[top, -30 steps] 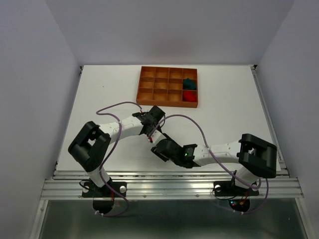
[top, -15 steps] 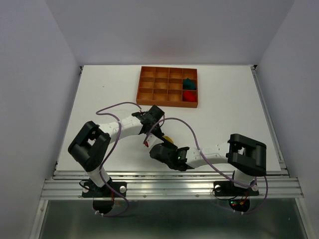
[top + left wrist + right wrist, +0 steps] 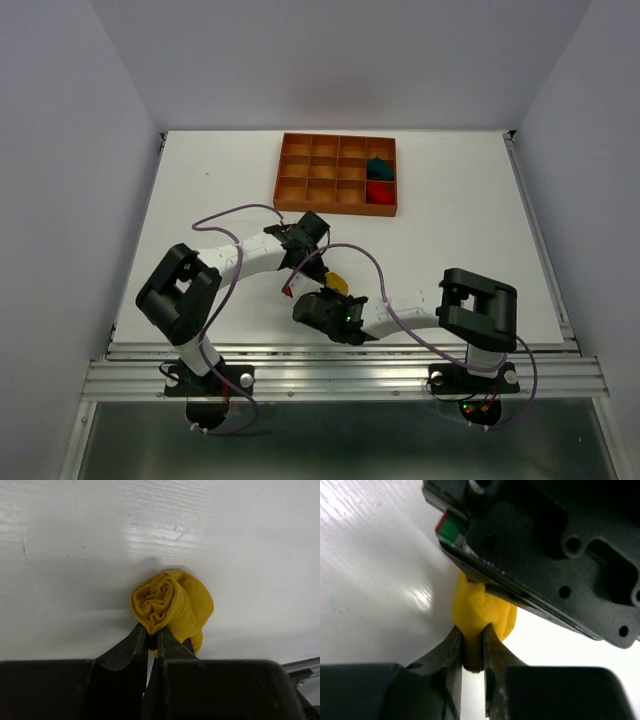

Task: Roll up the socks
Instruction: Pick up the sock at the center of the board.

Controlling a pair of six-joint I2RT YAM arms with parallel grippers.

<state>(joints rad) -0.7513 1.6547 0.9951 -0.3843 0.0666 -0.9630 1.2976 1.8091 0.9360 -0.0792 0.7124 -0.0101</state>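
My white table [image 3: 480, 230] carried the orange-brown compartmented tray [image 3: 335, 211]. Well in front of that tray, my left gripper [image 3: 151, 636] and right gripper [image 3: 472, 647] each pinched the rolled yellow fabric sock [image 3: 175, 605], jaws nearly together. In the tray's right column the dark teal-green sock bundle [image 3: 378, 165] sat behind the red sock bundle [image 3: 378, 192]. The green-and-red sticker [image 3: 450, 527] on my left wrist was too blurred to read.

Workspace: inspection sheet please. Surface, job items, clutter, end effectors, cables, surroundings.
Surface: white glossy tabletop, faint scuffs.
Job's things: rolled yellow fabric sock on tabletop; red sock bundle, dark teal sock bundle in neighbouring right-column compartments of orange-brown compartmented tray.
Clutter: nothing seen.
End effectors: left end effector and right end effector both pinch the yellow sock.
Cables: purple cables loop loose above tabletop.
Surroundings: pale walls, aluminium rail at near edge.
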